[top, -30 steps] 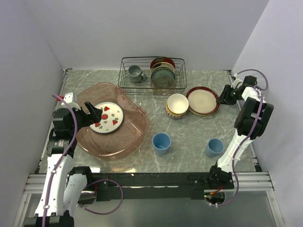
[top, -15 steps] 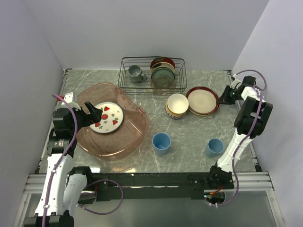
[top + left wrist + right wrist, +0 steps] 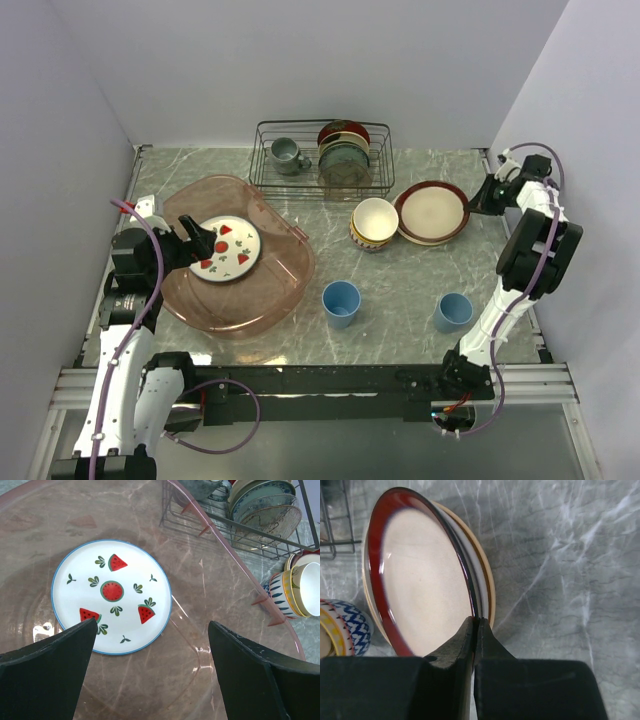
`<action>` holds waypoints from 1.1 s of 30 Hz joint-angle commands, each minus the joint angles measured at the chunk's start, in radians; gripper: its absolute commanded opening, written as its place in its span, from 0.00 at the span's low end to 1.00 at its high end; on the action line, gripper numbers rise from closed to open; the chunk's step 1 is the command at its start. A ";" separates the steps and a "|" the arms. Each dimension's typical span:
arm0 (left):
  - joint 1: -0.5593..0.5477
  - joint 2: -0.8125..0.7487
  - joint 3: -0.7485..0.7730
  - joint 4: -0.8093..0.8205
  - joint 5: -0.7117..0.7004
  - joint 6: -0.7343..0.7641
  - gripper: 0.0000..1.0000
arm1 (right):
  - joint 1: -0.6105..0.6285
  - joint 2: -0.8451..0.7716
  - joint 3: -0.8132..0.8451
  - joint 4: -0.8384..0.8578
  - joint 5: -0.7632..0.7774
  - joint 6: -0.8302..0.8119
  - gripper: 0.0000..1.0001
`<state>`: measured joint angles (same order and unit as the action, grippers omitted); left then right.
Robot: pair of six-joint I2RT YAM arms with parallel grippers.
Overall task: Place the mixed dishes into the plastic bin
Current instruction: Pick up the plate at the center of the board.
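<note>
Left gripper (image 3: 190, 238): jaws spread wide and holding nothing; it hangs over the plastic bin (image 3: 262, 298), which sits along the left edge of the tabletop. In the left wrist view the two fingers (image 3: 50, 675) stand apart on either side of the fruit-print white plate (image 3: 111, 596); that plate lies flat on the bin floor, touching neither finger.

Right gripper (image 3: 480, 202): near the right edge, toward the far right corner; jaws pinched onto the right-hand rim of the red-rimmed plate (image 3: 432, 211). The right wrist view shows the fingertips (image 3: 475, 625) clamped on the dark rim of this plate (image 3: 415, 580); the edges of a cream plate (image 3: 479, 587) and a yellow-orange plate (image 3: 489, 587) show just beneath it; whether the gripped edge is clear of them I cannot tell.

Other task items on the tabletop, outside the bin: cream bowl (image 3: 376, 216) nested in the blue-patterned bowl (image 3: 360, 238), just left of the plate stack; one light-blue cup (image 3: 341, 300) just beside the bin's right rim; second light-blue cup (image 3: 453, 311) toward the near right corner.

Black wire rack (image 3: 320, 165) at the middle of the far edge; it holds a grey mug (image 3: 287, 154) and upright plates.
</note>
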<state>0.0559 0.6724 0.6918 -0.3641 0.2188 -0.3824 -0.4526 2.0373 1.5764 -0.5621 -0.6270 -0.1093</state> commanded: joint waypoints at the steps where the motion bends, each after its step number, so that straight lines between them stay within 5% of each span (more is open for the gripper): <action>1: -0.001 -0.005 0.003 0.024 0.002 0.010 0.99 | -0.032 -0.117 0.039 0.018 -0.062 0.039 0.00; 21: -0.001 -0.030 -0.011 0.066 0.120 -0.021 0.99 | -0.049 -0.262 -0.029 0.122 -0.183 0.214 0.00; 33: -0.001 -0.010 -0.117 0.469 0.455 -0.456 0.99 | -0.063 -0.374 -0.093 0.197 -0.243 0.301 0.00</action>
<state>0.0559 0.6518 0.5831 -0.1448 0.5247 -0.6388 -0.4923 1.7733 1.4792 -0.4625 -0.7403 0.1017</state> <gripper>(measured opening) 0.994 0.033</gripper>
